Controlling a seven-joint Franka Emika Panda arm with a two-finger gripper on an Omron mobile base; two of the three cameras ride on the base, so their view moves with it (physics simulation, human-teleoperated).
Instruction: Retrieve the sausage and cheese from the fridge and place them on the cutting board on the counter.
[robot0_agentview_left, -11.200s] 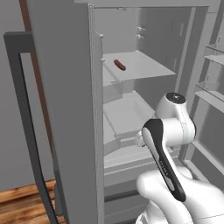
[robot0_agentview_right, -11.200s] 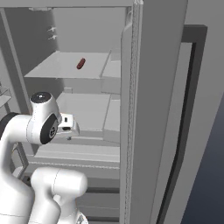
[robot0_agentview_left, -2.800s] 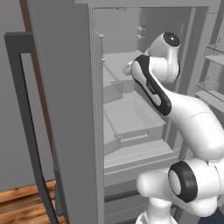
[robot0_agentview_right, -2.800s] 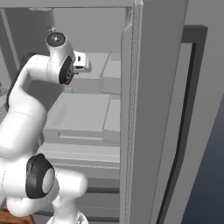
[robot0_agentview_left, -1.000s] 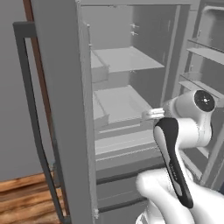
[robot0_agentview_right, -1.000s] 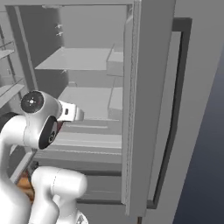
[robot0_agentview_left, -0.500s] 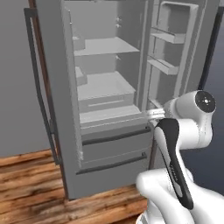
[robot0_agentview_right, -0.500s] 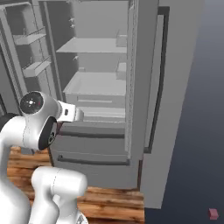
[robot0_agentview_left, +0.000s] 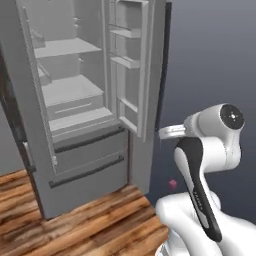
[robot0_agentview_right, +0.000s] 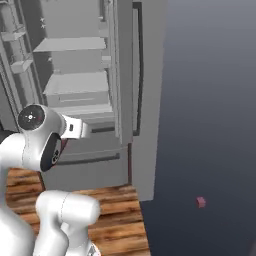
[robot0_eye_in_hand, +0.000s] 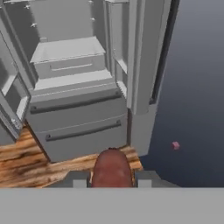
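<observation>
Red-brown and rounded, the sausage (robot0_eye_in_hand: 112, 168) sits pinched between the two fingertips of the gripper (robot0_eye_in_hand: 112, 178), jaws clamped on it, right up close in the hand view. Beyond it lies wooden floor (robot0_eye_in_hand: 26, 157), then the fridge (robot0_eye_in_hand: 74, 87) with its doors open and its visible shelves bare. My guess: this is the carry step, sausage in hand. Next calls for finding the counter and board; the cheese remains unfetched.
</observation>
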